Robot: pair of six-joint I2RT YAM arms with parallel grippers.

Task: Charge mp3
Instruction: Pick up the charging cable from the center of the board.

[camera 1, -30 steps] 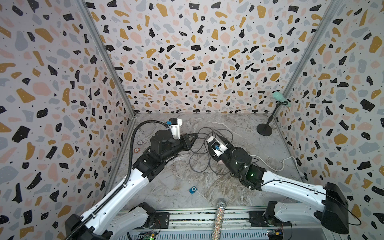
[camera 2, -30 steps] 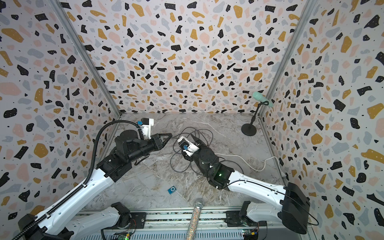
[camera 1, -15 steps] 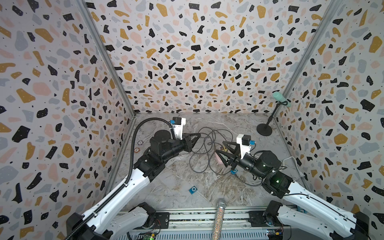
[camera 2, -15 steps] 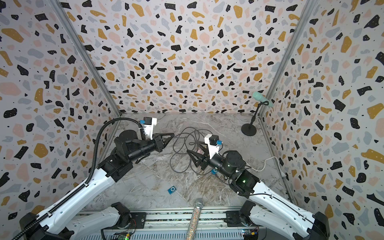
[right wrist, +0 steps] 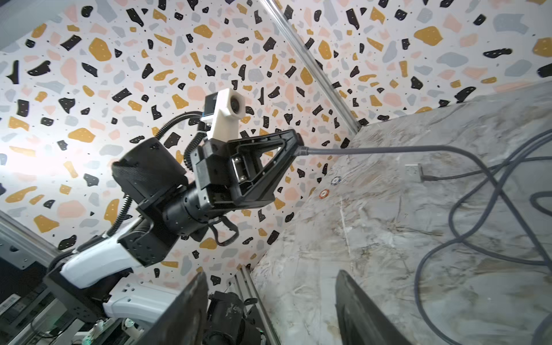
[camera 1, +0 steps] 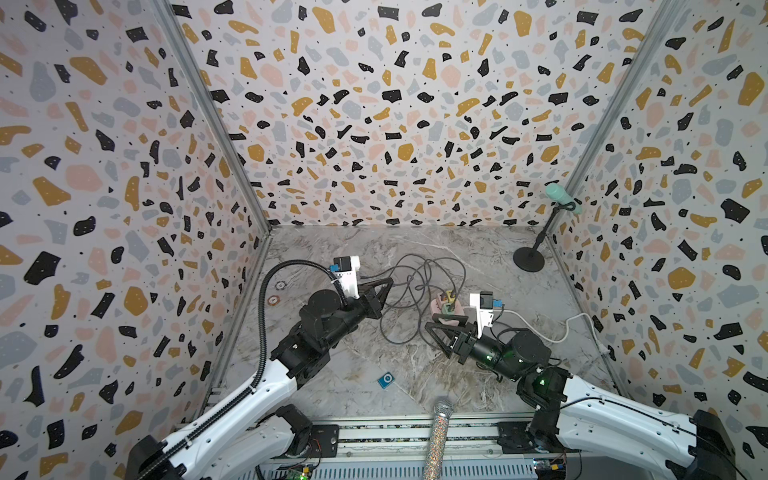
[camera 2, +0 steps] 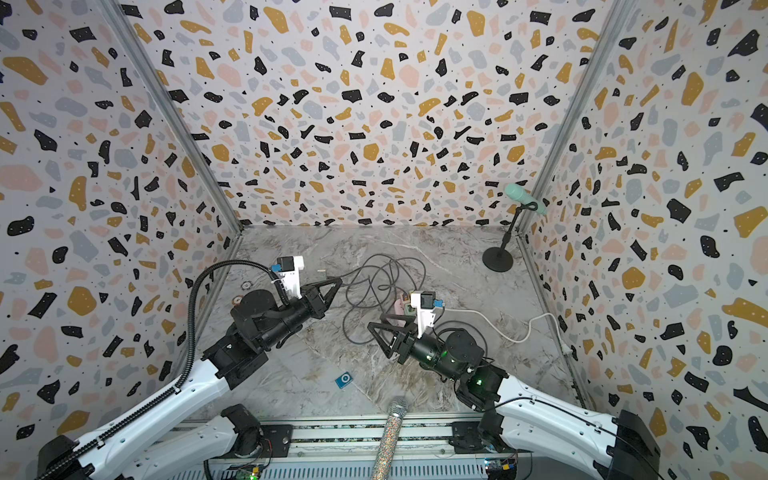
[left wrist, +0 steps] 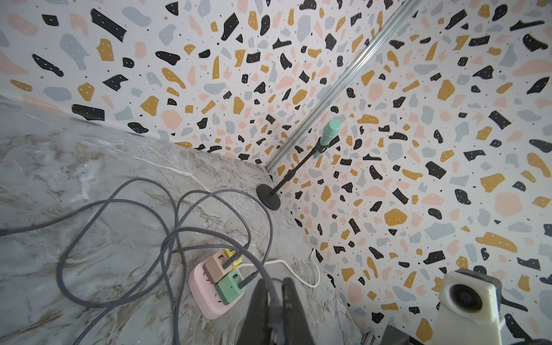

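The mp3 [camera 1: 386, 380] [camera 2: 344, 380] is a small blue square player lying flat near the table's front edge, apart from both arms. My left gripper [camera 1: 388, 283] [camera 2: 338, 283] [left wrist: 274, 286] hangs above the table at the left, shut on the end of a grey cable [camera 1: 415, 286] [left wrist: 119, 209] [right wrist: 388, 149]. That cable loops across the marble to a pink power strip [camera 1: 439, 307] [left wrist: 206, 298] carrying coloured chargers. My right gripper [camera 1: 432, 323] [camera 2: 376, 323] [right wrist: 268, 280] stands open and empty just in front of the strip, pointing at the left arm.
A green microphone on a black stand [camera 1: 528, 260] occupies the back right corner. A glittery microphone [camera 1: 436, 436] lies over the front rail. A white cord [camera 1: 557, 334] runs from the strip to the right wall. Two chips [camera 1: 276, 293] lie by the left wall. Another cable's plug [right wrist: 413, 171] rests on the marble.
My right arm drew back from the power strip and turned toward the left. The left gripper moved slightly toward the front with the cable still in it.
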